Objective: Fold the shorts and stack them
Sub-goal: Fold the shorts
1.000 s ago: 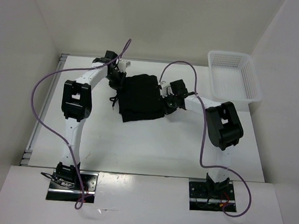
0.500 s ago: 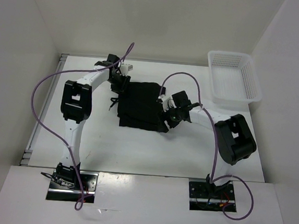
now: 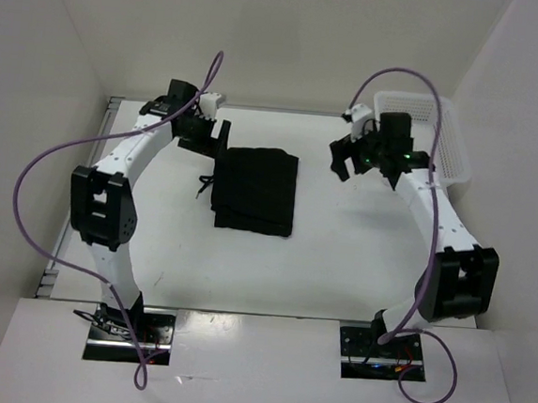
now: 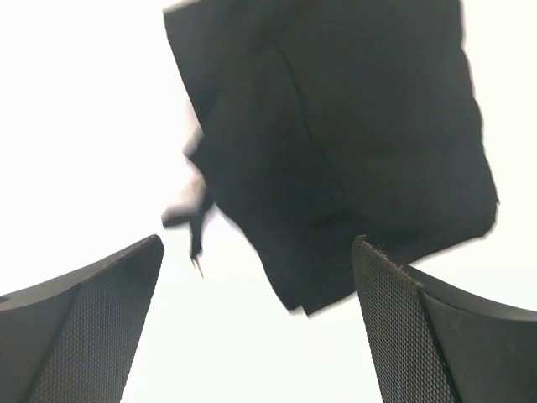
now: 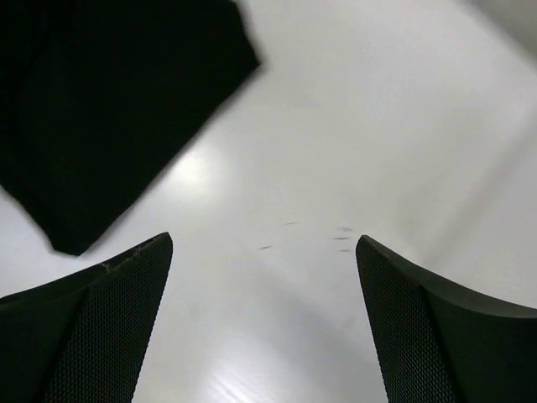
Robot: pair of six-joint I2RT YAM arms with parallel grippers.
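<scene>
The black shorts [image 3: 256, 190] lie folded into a neat rectangle in the middle of the white table, a thin drawstring [image 3: 203, 179] trailing off their left edge. My left gripper [image 3: 204, 135] hovers above the table just off the fold's far left corner, open and empty; its wrist view looks down on the shorts [image 4: 336, 143] and the drawstring [image 4: 191, 222]. Off to the right, my right gripper [image 3: 345, 159] hangs open and empty, well apart from the cloth; a corner of the shorts [image 5: 101, 109] fills the upper left of its view.
A white plastic mesh basket [image 3: 420, 136] stands at the far right corner, right behind the right wrist. White walls enclose the table on three sides. Purple cables loop over both arms.
Both grippers have let go of the shorts and opened. They rose and drew outward, the left toward the back left, the right toward the basket. The fold settled flat.
</scene>
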